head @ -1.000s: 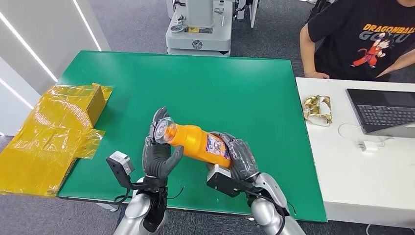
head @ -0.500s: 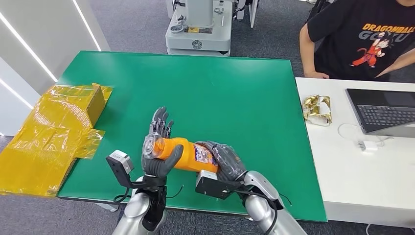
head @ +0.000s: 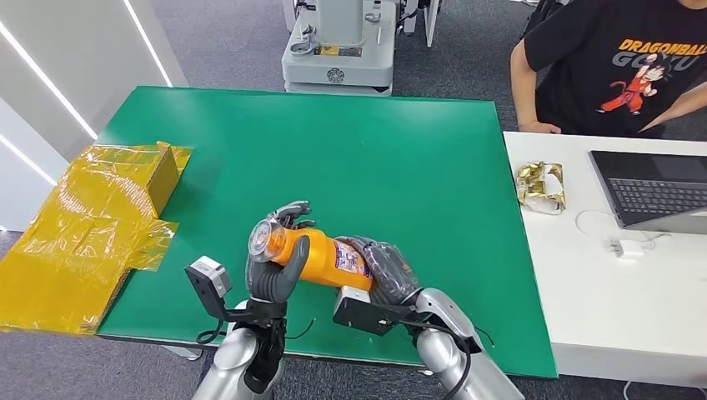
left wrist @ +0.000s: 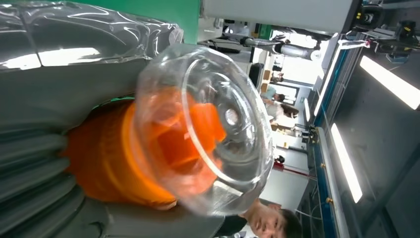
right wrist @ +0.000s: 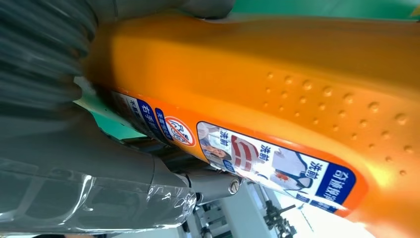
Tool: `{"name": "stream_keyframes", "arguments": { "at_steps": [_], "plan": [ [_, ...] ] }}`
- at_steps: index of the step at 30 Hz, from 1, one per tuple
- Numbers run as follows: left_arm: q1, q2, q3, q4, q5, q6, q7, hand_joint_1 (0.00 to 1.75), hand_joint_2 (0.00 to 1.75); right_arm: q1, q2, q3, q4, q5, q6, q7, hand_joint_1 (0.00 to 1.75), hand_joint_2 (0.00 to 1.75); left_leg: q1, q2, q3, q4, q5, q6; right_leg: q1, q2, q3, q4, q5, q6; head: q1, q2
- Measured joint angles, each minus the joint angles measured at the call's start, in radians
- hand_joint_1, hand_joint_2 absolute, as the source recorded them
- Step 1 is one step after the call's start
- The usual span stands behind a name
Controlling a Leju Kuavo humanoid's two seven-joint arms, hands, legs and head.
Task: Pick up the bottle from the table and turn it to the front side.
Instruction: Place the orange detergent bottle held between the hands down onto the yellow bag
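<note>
the orange bottle (head: 321, 260) lies on its side, lifted above the near edge of the green table (head: 392, 158), its clear cap (head: 265, 240) pointing toward the yellow-taped box (head: 83, 225). the left hand (head: 275, 267) wraps its fingers and thumb around the neck just behind the cap, and the right hand (head: 388, 271) grips the labelled base end. beyond the table's far right corner a person (head: 617, 62) sits at a white desk (head: 617, 250).

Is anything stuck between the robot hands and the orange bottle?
Nothing visible is. The left robot hand wraps the neck end of the orange bottle just behind its clear cap, and the right robot hand holds the base end. The bottle is lifted above the green table.
</note>
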Motion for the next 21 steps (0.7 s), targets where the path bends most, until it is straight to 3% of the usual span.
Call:
{"name": "stream_keyframes", "arguments": {
  "at_steps": [15,16,18,20,21],
  "plan": [
    [0.001,-0.017,0.01,-0.002,-0.004,0.041,-0.098,1.75,1.75,0.016,0.014,-0.005,-0.021,0.046,-0.031,0.01,1.75,1.75,0.0,0.0,0.0,0.0,0.0,0.0,0.0,0.0,0.0,0.0,0.0,0.0,0.0,0.0],
    [0.002,-0.018,0.01,-0.006,-0.006,0.046,-0.101,1.75,1.75,0.014,0.015,-0.005,-0.019,0.048,-0.032,0.011,1.66,1.75,0.0,0.0,0.0,0.0,0.0,0.0,0.0,0.0,0.0,0.0,0.0,0.0,0.0,0.0],
    [0.003,-0.019,0.01,-0.011,-0.01,0.051,-0.102,1.75,1.75,0.01,0.016,-0.005,-0.016,0.05,-0.032,0.011,1.04,1.75,0.0,0.0,0.0,0.0,0.0,0.0,0.0,0.0,0.0,0.0,0.0,0.0,0.0,0.0],
    [0.003,-0.019,0.01,-0.014,-0.011,0.053,-0.102,1.75,1.75,0.008,0.018,-0.005,-0.014,0.051,-0.032,0.011,0.25,1.75,0.0,0.0,0.0,0.0,0.0,0.0,0.0,0.0,0.0,0.0,0.0,0.0,0.0,0.0],
    [0.004,-0.019,0.01,-0.015,-0.012,0.054,-0.102,1.75,1.75,0.008,0.019,-0.005,-0.013,0.052,-0.033,0.011,0.13,1.75,0.0,0.0,0.0,0.0,0.0,0.0,0.0,0.0,0.0,0.0,0.0,0.0,0.0,0.0]
  ]
}}
